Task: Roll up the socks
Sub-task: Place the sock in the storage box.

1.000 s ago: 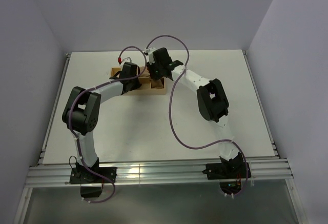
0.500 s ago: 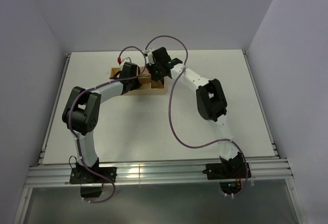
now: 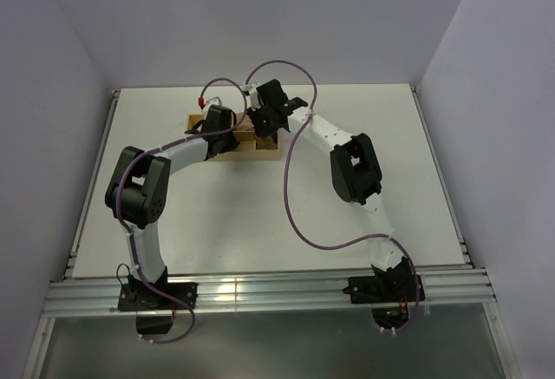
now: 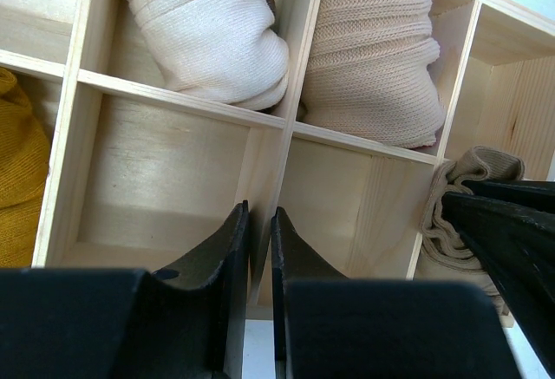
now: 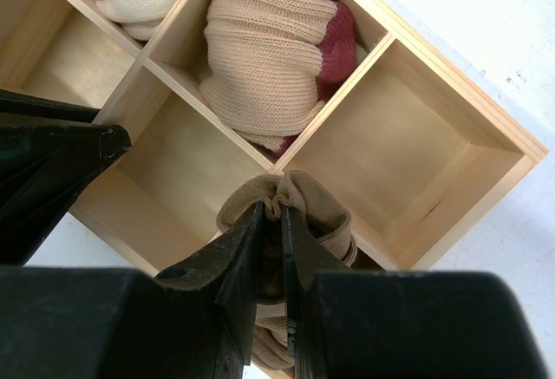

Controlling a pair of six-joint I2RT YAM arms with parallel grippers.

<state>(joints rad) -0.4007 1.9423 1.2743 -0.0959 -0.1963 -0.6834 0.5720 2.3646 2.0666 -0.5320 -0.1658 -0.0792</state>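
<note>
I see both arms reaching far over the table to the wooden divided box [image 5: 451, 188], the right gripper [image 5: 270, 223] pinching the bunched olive-brown sock [image 5: 321, 214] where two dividers meet, the left gripper [image 4: 258, 249] with jaws almost together over a divider, and the mustard sock [image 4: 17, 179] lying in a compartment to its left.
</note>
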